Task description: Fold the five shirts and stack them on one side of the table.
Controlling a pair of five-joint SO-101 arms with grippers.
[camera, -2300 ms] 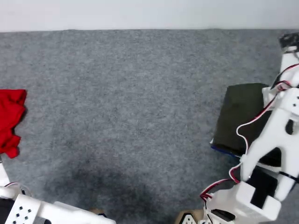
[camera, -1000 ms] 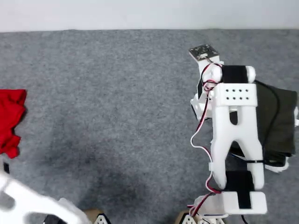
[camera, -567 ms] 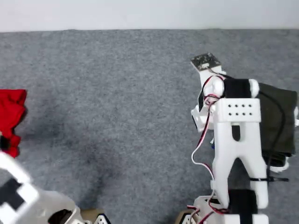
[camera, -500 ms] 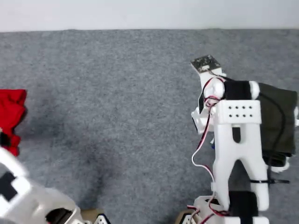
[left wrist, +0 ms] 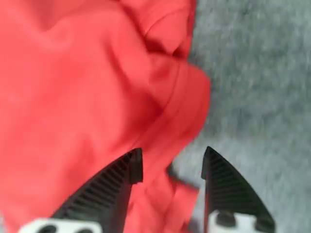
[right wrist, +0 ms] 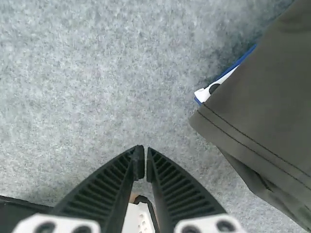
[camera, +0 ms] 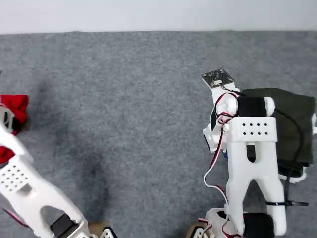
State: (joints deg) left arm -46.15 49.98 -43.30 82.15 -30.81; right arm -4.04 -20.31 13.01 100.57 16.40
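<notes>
A crumpled red shirt (camera: 14,106) lies at the table's left edge, and it spreads wide in the left wrist view (left wrist: 87,82). My left gripper (left wrist: 170,158) hangs open just above its hem. The left arm (camera: 25,183) rises along the left edge in the high view. A folded dark olive shirt (camera: 292,119) tops the stack at the right edge, with a blue and white layer (right wrist: 218,85) peeking out beneath it. My right gripper (right wrist: 145,165) is shut over bare mat beside that stack. The right arm (camera: 250,148) covers part of the stack from above.
A grey felt mat (camera: 129,109) covers the table, with a pale wall strip along the far edge. The wide middle of the mat holds nothing between the two arms.
The left arm has swung up from the near left corner to the red shirt. The right arm moved left off the stack and then drew back slightly towards the near edge.
</notes>
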